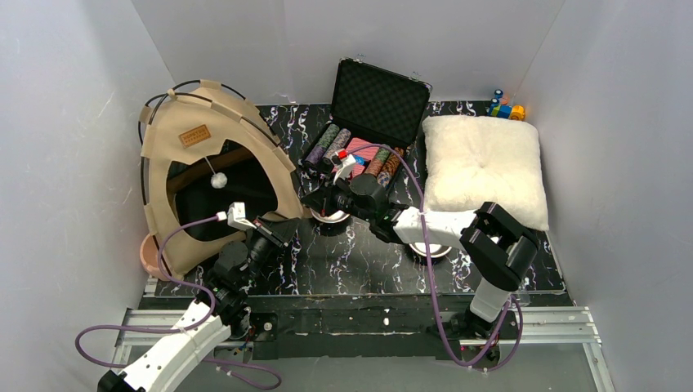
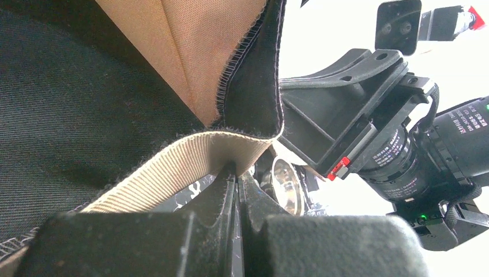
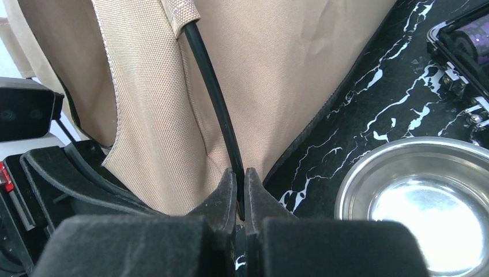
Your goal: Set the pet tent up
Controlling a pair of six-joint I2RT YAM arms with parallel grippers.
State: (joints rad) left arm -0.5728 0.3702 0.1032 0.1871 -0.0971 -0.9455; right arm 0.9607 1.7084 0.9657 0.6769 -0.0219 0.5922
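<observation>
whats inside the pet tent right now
Inside the pet tent, a white pom-pom hangs in the arched entrance above black fabric. Nothing else shows; the back and sides are covered by the canvas.

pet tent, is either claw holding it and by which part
Both. The left claw pinches the pet tent by its ribbed tan hem; the right claw pinches its thin black pole.

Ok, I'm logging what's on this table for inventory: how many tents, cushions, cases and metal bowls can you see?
pet tent: 1
white cushion: 1
open black case: 1
metal bowls: 2, one partly hidden
Total: 5
</observation>
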